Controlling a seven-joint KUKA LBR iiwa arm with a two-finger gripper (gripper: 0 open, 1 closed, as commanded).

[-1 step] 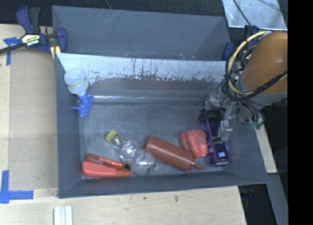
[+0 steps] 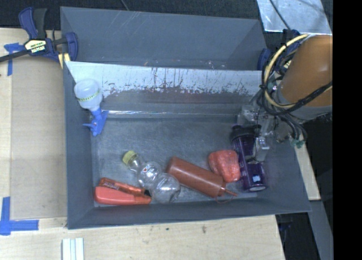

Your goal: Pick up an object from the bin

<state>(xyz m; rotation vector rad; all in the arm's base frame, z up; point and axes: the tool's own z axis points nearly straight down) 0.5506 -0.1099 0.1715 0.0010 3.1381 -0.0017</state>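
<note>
My gripper [image 2: 259, 135] hangs low at the bin's right side, directly over the upper end of a dark purple oblong thing [image 2: 253, 174] that lies along the right wall. Whether it has hold of that thing is hidden by its own body. Just left of the purple thing lies a pink-red lumpy object [image 2: 224, 164]. A red-brown cylinder [image 2: 195, 177] lies slantwise on the floor beside it.
Along the front wall lie a clear plastic bottle with a yellow cap [image 2: 148, 175] and an orange-red tool [image 2: 117, 194]. A small clear-white spray bottle with a blue trigger head sits at the back left corner. The arm's orange cover and cables hang over the right rim.
</note>
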